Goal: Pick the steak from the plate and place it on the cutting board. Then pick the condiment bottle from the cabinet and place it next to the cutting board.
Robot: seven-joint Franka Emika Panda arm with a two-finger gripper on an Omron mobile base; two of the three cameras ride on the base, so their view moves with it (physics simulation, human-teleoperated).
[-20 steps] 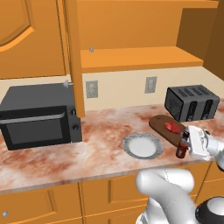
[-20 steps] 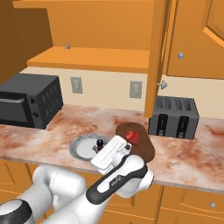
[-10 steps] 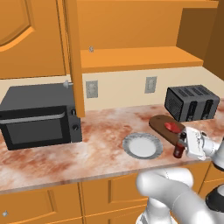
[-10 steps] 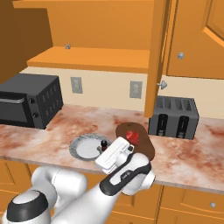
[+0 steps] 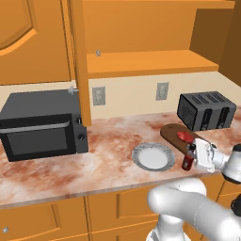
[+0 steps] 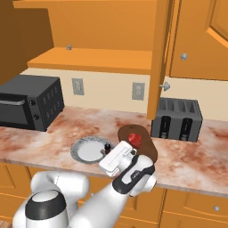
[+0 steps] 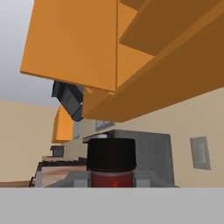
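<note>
Marbled reddish counter [image 5: 94, 155] runs over orange-brown drawer fronts [image 5: 52, 221], black microwave [image 5: 40, 123] at left, dark toaster [image 5: 206, 110] at right against a cream wall [image 5: 127, 96] with two grey outlets [image 5: 98, 95], even light, no strong shadows.

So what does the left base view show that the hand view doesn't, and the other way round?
Left base view alone: the steak lying on the cutting board, the bare plate beside it, the gripper holding the condiment bottle at the counter's front edge by the board, and the toaster.

Hand view alone: a close look at the bottle's black cap between the fingers, and the cabinet seen from below.

Both: the bottle in the gripper, the microwave, and the wall sockets.
</note>
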